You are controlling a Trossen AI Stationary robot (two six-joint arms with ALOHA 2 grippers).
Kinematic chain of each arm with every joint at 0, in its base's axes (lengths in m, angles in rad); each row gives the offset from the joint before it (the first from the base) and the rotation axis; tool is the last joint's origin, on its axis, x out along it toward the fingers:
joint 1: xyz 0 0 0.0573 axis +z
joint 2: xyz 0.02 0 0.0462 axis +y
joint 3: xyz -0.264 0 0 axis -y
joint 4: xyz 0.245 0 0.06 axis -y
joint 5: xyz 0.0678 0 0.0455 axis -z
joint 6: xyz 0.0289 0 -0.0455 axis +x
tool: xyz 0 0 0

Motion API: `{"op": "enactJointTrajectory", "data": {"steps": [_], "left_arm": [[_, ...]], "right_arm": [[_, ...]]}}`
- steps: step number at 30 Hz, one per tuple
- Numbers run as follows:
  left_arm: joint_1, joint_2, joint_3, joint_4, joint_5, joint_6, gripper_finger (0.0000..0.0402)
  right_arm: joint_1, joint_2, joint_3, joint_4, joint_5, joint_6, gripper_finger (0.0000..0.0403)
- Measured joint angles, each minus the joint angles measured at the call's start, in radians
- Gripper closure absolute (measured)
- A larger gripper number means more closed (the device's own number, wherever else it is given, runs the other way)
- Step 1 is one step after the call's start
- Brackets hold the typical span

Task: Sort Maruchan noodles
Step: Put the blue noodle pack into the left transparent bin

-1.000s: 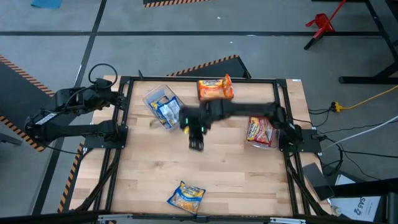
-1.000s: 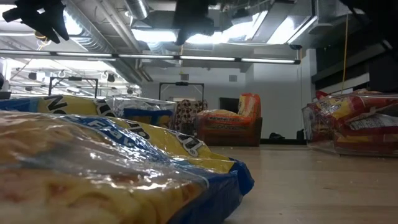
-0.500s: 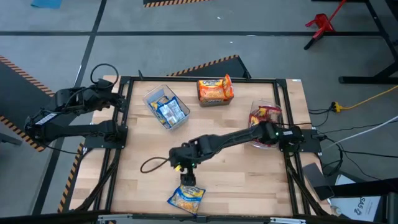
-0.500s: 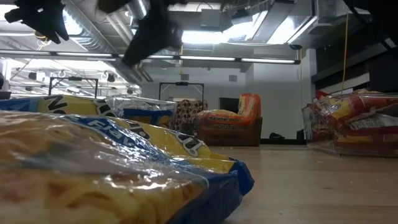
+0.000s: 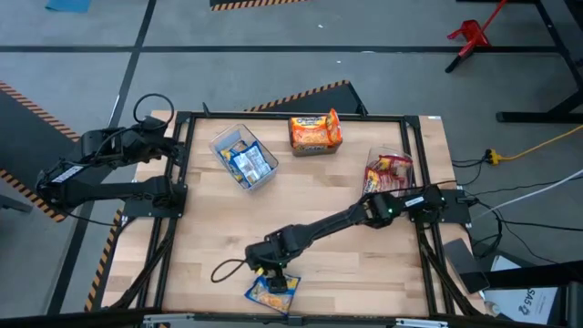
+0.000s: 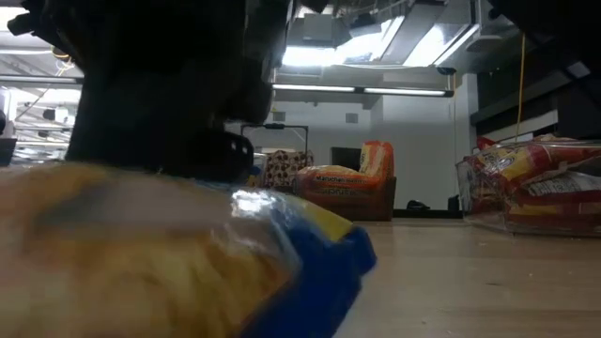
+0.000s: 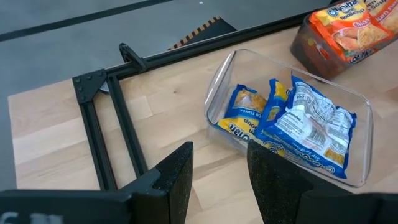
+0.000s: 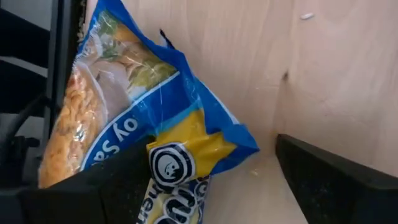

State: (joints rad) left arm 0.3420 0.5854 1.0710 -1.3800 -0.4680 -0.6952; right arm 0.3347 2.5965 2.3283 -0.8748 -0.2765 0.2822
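Wooden table (image 5: 209, 228), grey floor (image 5: 273, 55), blue-and-yellow packet (image 5: 271, 292).

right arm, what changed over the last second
The right arm swung from the table's middle toward the near edge, and its end effector has come down onto the loose blue-and-yellow packet, fingers open around it, not yet closed. That packet looks slightly shifted. The left arm, the blue bin, orange packets and red bin stayed put.
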Motion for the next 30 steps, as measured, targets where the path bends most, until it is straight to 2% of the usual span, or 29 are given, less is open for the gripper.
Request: {"op": "enactJointTrajectory", "data": {"steps": [4,7,9,14,16,18,21,30], "left_arm": [[0.0,0.0,0.0,0.0,0.003,0.0,0.0256],[0.0,0.0,0.0,0.0,0.017,-0.001,0.0256],[0.0,0.0,0.0,0.0,0.021,-0.001,0.0256],[0.0,0.0,0.0,0.0,0.023,-0.002,0.0256],[0.0,0.0,0.0,0.0,0.022,-0.005,0.0256],[0.0,0.0,0.0,0.0,0.023,-0.009,0.0256],[0.0,0.0,0.0,0.0,0.025,-0.01,0.0256],[0.0,0.0,0.0,0.0,0.041,-0.035,0.0256]], "right_arm": [[0.002,0.023,0.005,0.005,-0.008,-0.001,0.0077],[0.005,0.026,0.006,0.0,0.023,-0.002,0.012],[0.003,0.026,0.005,-0.005,0.026,-0.002,0.0163],[0.001,0.027,0.005,-0.009,0.026,-0.002,0.0301],[-0.003,0.029,0.012,-0.012,0.001,-0.006,0.0355],[-0.01,0.033,0.028,-0.024,-0.046,-0.025,0.0388],[-0.028,0.021,0.023,-0.032,-0.075,-0.025,0.0385],[-0.128,-0.094,0.024,-0.108,-0.036,-0.084,0.04]]}}
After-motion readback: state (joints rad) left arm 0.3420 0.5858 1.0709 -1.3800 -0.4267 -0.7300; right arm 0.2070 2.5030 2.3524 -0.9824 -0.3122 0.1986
